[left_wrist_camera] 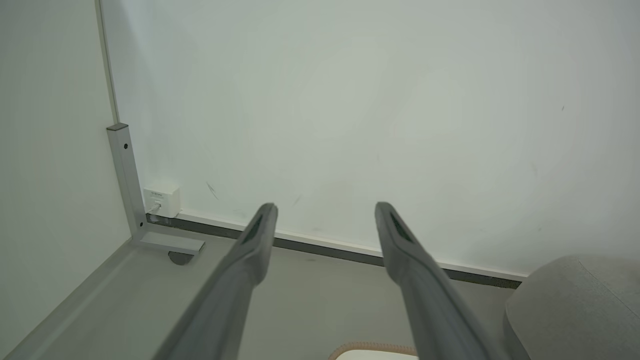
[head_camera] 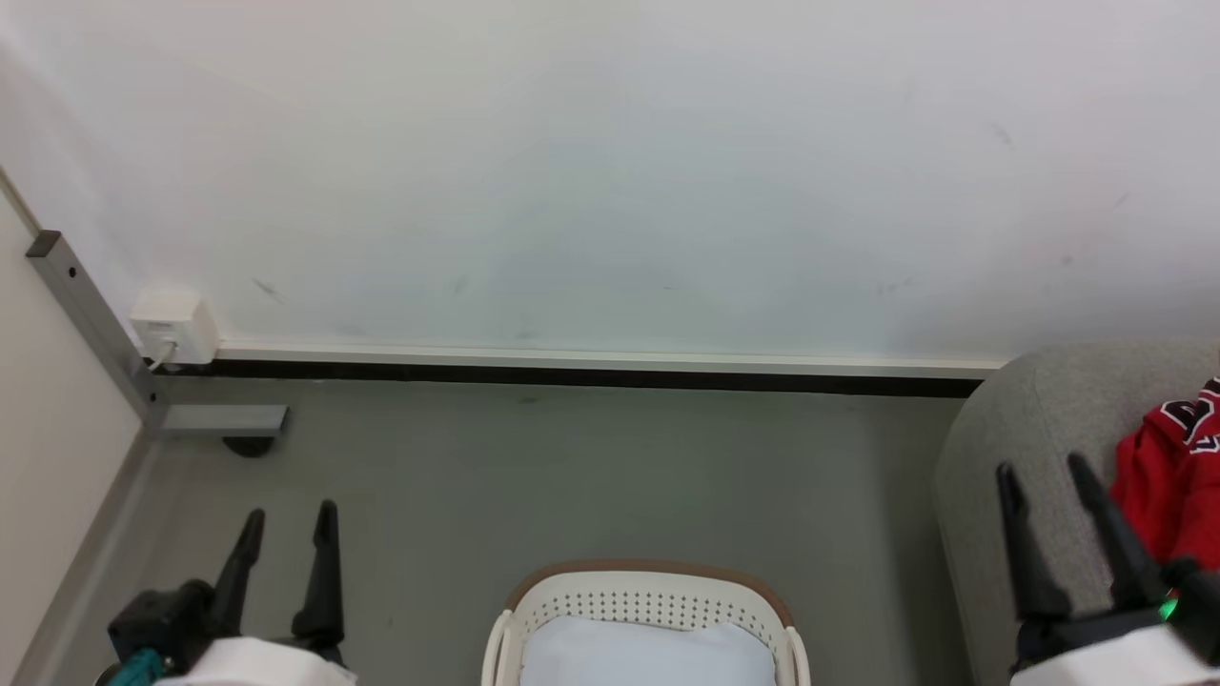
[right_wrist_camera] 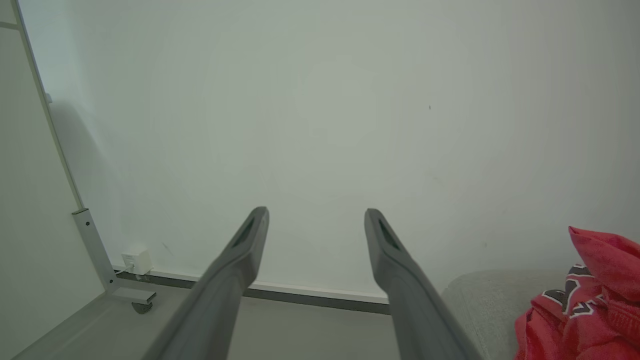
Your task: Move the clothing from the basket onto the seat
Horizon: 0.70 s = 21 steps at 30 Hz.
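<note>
Left tool (head_camera: 290, 519): fingers apart, nothing between. Right tool (head_camera: 1041, 472): fingers apart, nothing between, raised in front of seat (head_camera: 1039, 400).
Room: dull grey-green floor (head_camera: 591, 476), white scuffed wall (head_camera: 610, 171), dark skirting strip (head_camera: 572, 376). White socket box (head_camera: 173, 326) in left corner beside grey metal post (head_camera: 91, 314).
Basket (head_camera: 648, 576): on floor between tools, pale pad (head_camera: 648, 653) inside.
Clothing (head_camera: 1168, 486): bunched on seat, bright red, black white-outlined letters, just beside right tool.
</note>
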Available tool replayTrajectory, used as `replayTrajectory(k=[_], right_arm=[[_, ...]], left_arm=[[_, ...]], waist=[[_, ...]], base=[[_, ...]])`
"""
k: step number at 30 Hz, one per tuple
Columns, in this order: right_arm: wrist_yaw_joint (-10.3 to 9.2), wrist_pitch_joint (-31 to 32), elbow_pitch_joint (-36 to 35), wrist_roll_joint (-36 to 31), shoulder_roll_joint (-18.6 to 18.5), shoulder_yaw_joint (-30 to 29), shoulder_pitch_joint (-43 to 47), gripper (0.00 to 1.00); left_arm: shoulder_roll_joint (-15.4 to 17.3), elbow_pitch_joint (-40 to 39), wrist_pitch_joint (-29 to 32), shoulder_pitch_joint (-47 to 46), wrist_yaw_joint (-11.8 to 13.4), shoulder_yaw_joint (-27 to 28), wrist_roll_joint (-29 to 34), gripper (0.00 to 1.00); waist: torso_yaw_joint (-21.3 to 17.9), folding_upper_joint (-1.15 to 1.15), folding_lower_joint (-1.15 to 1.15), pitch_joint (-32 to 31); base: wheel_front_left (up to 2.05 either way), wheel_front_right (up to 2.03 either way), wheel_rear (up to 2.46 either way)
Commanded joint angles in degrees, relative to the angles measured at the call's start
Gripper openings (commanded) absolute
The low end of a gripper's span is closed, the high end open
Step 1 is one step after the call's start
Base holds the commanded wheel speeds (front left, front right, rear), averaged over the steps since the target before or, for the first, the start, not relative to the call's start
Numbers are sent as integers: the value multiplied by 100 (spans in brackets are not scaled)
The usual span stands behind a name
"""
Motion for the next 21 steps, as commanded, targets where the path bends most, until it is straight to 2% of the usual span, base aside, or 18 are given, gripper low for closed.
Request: replayTrajectory(k=[1,9,21], right_arm=[[-13,-15,-132,-128,95,-29,239,100],[-13,-18,-305,-659,725,-134,935,100],[-13,-19,-218,-1022,927,-143,1003,100]], left_arm=[[-49,-40,-1,120,-56,57,187,100],[-489,-28,-1,578,-419,313,774,100],[-779,67,-1,432,-713,543,1237,100]], waist=[[48,0,1,-33],[10,0,1,-84],[-157,0,1,-67]], base=[[0,0,0],[0,0,0],[0,0,0]])
